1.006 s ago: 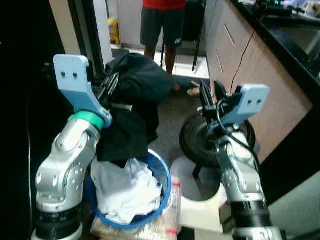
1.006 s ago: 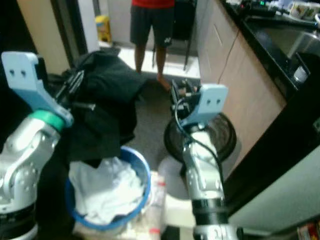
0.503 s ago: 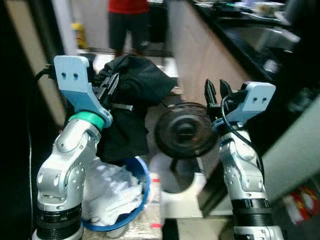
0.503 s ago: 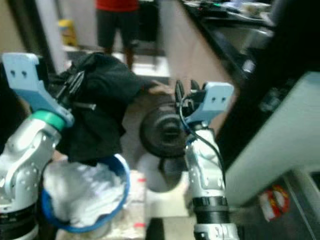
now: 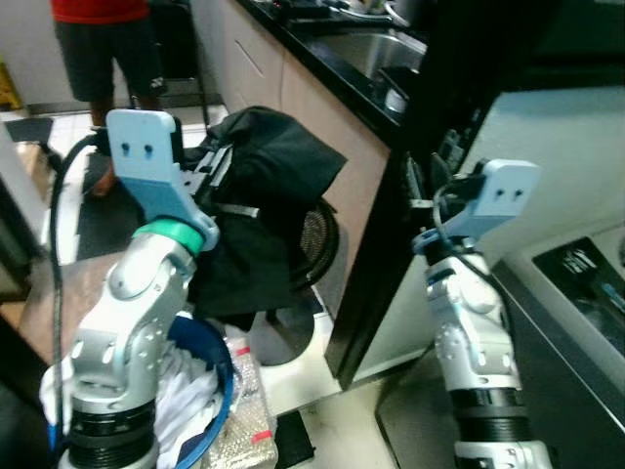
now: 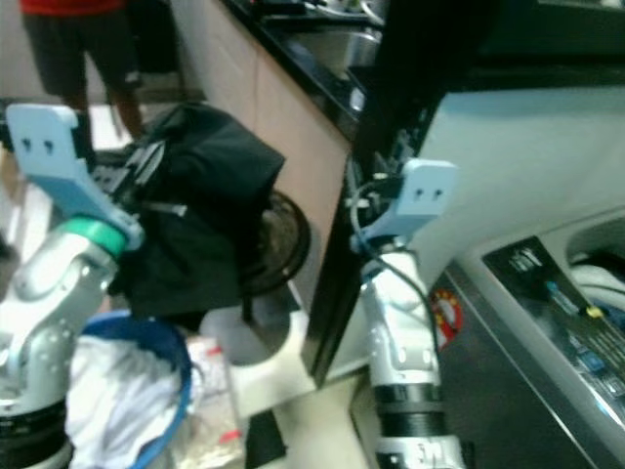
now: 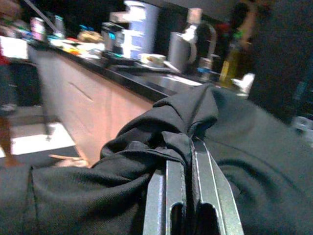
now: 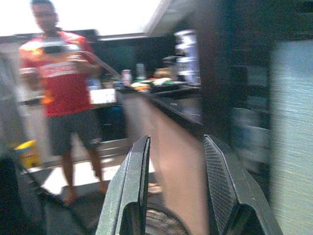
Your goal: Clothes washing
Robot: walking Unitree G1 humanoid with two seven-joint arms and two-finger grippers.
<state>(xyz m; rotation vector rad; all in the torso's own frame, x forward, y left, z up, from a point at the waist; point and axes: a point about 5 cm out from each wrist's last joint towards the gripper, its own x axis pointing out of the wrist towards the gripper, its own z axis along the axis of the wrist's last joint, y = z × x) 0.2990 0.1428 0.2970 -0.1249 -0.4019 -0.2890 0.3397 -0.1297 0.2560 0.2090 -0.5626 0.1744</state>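
1. The left end effector (image 7: 188,169) is clamped on a fold of the black garment (image 5: 264,210), which hangs bunched in the upper middle of the head views, above and to the right of the blue basket (image 5: 217,386).
2. The right end effector (image 8: 176,188) is held up with its fingers spread and nothing between them; in the head views it sits at centre right, in front of the dark panel beside the washing machine (image 6: 547,303).
3. Risk: the grip takes only a small pinch of cloth (the wrist view shows just one ridge of fabric between the fingers), so the garment could slip out if the arm swings quickly.
4. Risk: a long tail of the garment dangles low, close to the fan (image 5: 314,234) standing on the floor behind it; I judge it could snag there or drag as the robot turns.
5. Risk: a person (image 5: 98,44) stands at the upper left of the frame, near enough to count if the robot turns that way.
6. Containers: the blue basket at the lower left holds white laundry (image 5: 181,415) piled to its rim.
7. The washing machine at the lower right shows its control panel; a pale shape at its far right edge may be laundry, but I cannot tell.
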